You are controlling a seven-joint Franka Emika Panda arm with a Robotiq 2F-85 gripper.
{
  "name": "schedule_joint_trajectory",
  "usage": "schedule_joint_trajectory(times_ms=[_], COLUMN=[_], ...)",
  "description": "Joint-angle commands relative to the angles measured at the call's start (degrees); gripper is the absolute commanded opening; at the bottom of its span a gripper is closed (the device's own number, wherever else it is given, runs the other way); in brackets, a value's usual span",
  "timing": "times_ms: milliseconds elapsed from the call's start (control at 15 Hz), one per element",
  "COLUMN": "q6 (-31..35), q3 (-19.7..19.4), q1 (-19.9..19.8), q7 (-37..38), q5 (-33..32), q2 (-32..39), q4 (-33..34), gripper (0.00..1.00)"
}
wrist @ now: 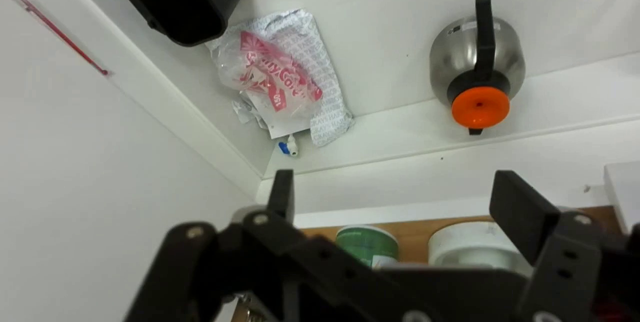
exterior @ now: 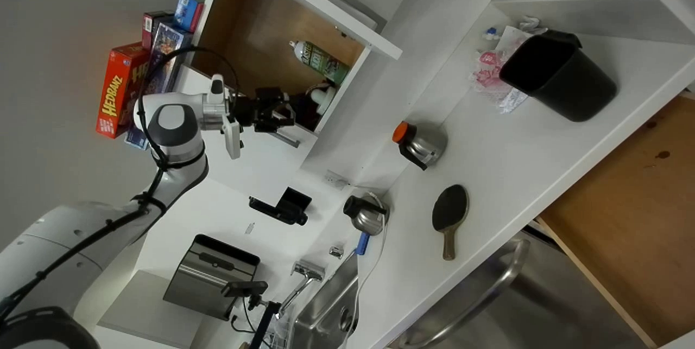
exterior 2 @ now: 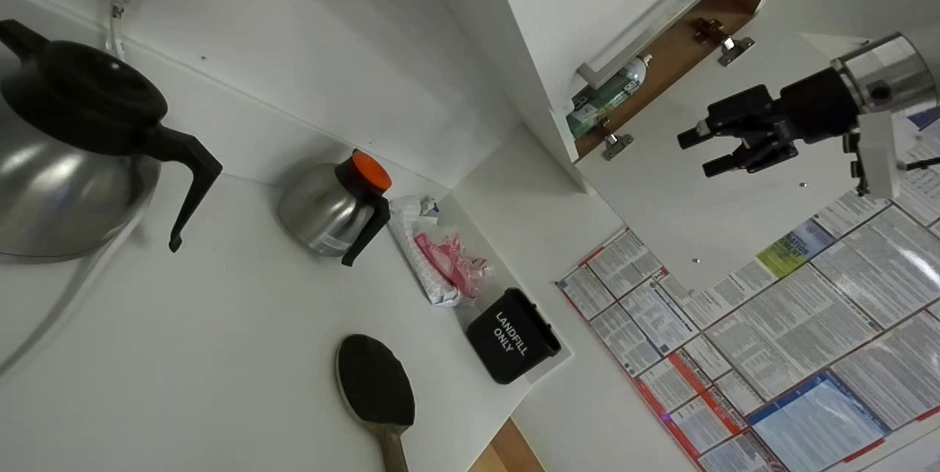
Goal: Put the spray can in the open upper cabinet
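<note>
The spray can [exterior: 323, 62] is green and white with a white nozzle. It stands upright inside the open upper cabinet [exterior: 255, 29], close to the cabinet floor's edge. It also shows in an exterior view [exterior 2: 609, 97], partly hidden by the cabinet frame, and in the wrist view [wrist: 367, 243] as a green end behind the fingers. The cabinet has a white frame and a brown wood interior [exterior 2: 672, 79]. My gripper [exterior: 289, 109] is in front of the opening, apart from the can. Its fingers are spread with nothing between them in an exterior view [exterior 2: 703, 152] and the wrist view [wrist: 394, 182].
A white round item [exterior: 324, 98] sits beside the can in the cabinet. Board games [exterior: 122, 88] rest on top. A white door with a metal handle [exterior: 285, 138] adjoins the opening. Below are a steel pot [exterior: 426, 145], a black bin [exterior: 589, 86] and a paddle [exterior: 450, 210].
</note>
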Motion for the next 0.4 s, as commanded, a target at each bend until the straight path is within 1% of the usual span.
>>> schedule_joint_trajectory(times_ms=[0, 67, 133, 200, 333], q6=[1.6, 1.8, 0.4, 0.4, 0.3], q3=[13.6, 15.9, 18.0, 19.7, 21.3], q1=[-14.2, -16.9, -19.0, -20.8, -22.5], q7=[-0.7, -1.2, -1.3, -1.2, -1.1], q5=[2.6, 3.8, 3.9, 4.2, 4.3], q2=[-6.0, -6.8, -3.0, -3.6, -3.5], q4=[-9.1, -10.5, -5.8, -6.6, -6.6], gripper=[1.0, 1.0, 1.0, 1.0, 1.0])
